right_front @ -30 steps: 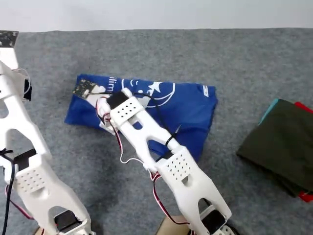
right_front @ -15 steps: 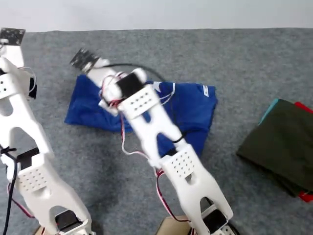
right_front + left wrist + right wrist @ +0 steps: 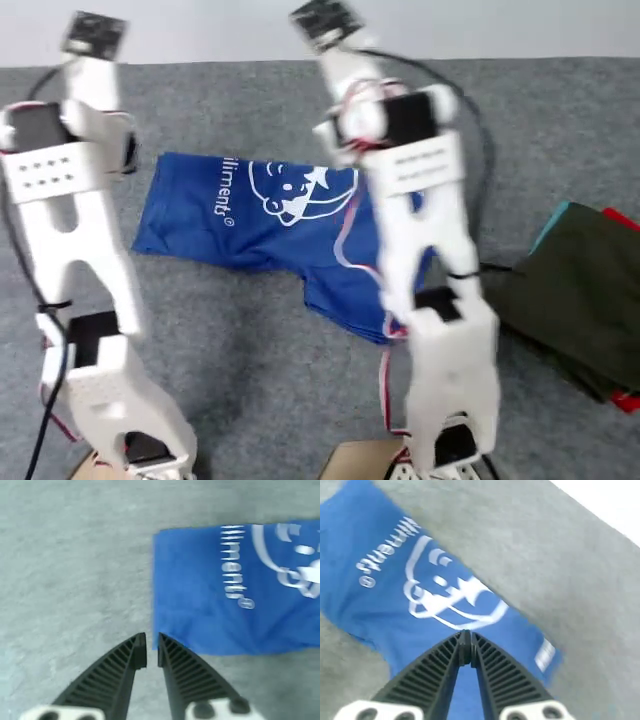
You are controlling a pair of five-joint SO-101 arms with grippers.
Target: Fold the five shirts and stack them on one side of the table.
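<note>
A blue shirt (image 3: 280, 215) with a white print lies partly folded on the grey table (image 3: 230, 350), left of centre. In the left wrist view my left gripper (image 3: 152, 647) hangs above the table at the blue shirt's (image 3: 225, 595) near corner, fingers all but together and holding nothing. In the right wrist view my right gripper (image 3: 466, 642) is shut and empty, high over the blue shirt's (image 3: 420, 595) print. In the high view both white arms stand raised, the left arm (image 3: 60, 180) beside the shirt's left edge and the right arm (image 3: 420, 190) over its right part.
At the right edge of the table sits a stack of folded shirts: a dark olive one (image 3: 580, 290) on top, with teal (image 3: 550, 225) and red (image 3: 625, 400) edges showing beneath it. Bare grey table lies in front of the blue shirt.
The right arm lifted off the blue shirt's left part and swung up and to the right. The left arm rose and moved toward the shirt's left edge. The print is now uncovered.
</note>
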